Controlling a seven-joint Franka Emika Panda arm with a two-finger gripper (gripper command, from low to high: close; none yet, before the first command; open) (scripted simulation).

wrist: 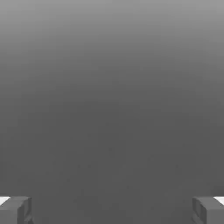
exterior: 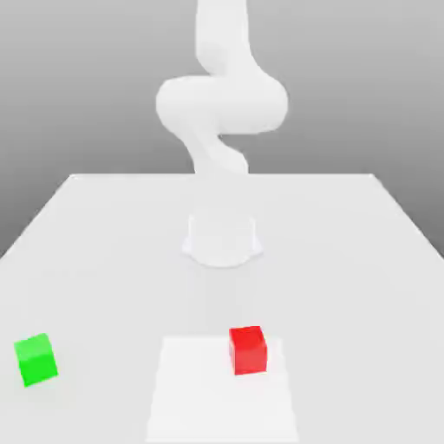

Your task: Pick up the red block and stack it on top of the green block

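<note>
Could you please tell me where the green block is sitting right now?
In the exterior view, the green block sits on the table near its front edge at that view's far left, apart from the red block.

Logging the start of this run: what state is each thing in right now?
red block: resting on the table, not held, nothing on it.
green block: resting on the table, turned slightly, apart from the red block, top bare.
pincer: open, fingers wide apart, holding nothing.
</note>
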